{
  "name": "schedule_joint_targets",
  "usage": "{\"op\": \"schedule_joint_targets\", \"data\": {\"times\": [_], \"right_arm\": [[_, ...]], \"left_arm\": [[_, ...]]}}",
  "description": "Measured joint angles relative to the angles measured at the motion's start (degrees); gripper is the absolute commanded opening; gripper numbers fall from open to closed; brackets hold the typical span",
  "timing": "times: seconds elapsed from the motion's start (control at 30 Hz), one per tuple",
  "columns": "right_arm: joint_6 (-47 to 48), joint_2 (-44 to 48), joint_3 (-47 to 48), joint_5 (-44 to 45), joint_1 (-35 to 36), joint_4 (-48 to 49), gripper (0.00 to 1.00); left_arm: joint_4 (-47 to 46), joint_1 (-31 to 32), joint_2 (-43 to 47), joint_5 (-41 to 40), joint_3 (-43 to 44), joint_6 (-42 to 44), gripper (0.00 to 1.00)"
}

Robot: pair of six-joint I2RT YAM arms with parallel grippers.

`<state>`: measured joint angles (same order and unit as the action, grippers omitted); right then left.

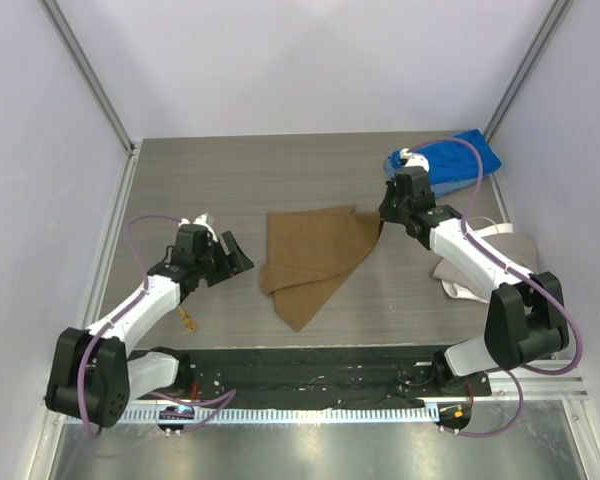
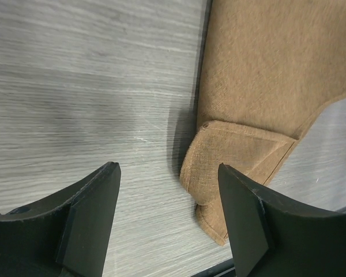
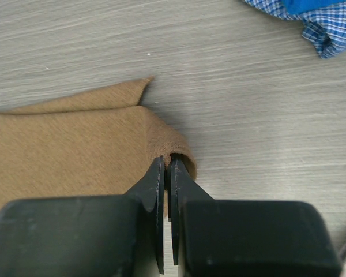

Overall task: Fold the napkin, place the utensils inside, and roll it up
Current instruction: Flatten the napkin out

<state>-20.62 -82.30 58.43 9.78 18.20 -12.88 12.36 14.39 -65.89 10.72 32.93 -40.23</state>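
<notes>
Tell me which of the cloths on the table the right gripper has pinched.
The tan-brown napkin at mid-table: the right gripper is shut on its right corner. The blue cloth and the beige cloth beside that arm are ungripped.

The napkin (image 2: 259,69) is a soft tan cloth with a fine, slightly fuzzy weave, totally matt. The tabletop (image 2: 92,86) under it looks like grey wood-grain laminate, smooth with just a dull sheen. The left gripper (image 2: 167,173) and the right gripper (image 3: 168,167) both look like matt black plastic with a faintly grainy finish, and the blue cloth (image 3: 328,23) is a thinner woven fabric with a check pattern, also matt.
</notes>
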Motion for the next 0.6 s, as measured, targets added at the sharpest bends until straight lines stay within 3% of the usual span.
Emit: {"op": "schedule_joint_targets", "data": {"times": [0.4, 0.6], "right_arm": [[-0.57, -1.42, -0.66, -2.54, -0.04, 2.10, 0.01], [-0.59, -1.42, -1.03, -2.71, -0.28, 2.16, 0.01]], "left_arm": [[-13.07, 3.69, -12.44, 2.36, -0.70, -1.60, 0.62], [-17.03, 5.86, -18.08, 2.64, 1.27, -1.57, 0.52]]}}
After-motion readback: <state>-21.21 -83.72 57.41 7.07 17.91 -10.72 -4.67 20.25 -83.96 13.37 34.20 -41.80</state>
